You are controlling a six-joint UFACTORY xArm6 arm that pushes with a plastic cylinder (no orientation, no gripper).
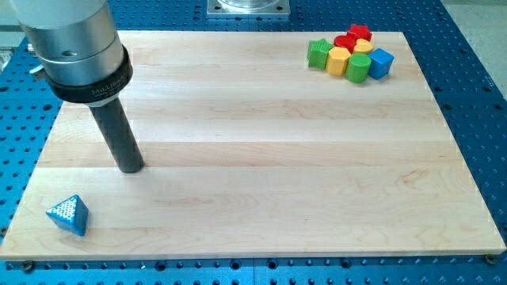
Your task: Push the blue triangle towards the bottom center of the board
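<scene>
The blue triangle (68,214) lies near the board's bottom left corner. My tip (131,169) rests on the wooden board (261,166), above and to the right of the blue triangle, with a clear gap between them. The dark rod rises from the tip to the grey arm head at the view's top left.
A tight cluster of blocks sits at the board's top right: a green block (318,53), a yellow block (338,60), a green cylinder (358,68), a blue cube (381,62), red blocks (353,37) and a second yellow block (364,47). Blue perforated table surrounds the board.
</scene>
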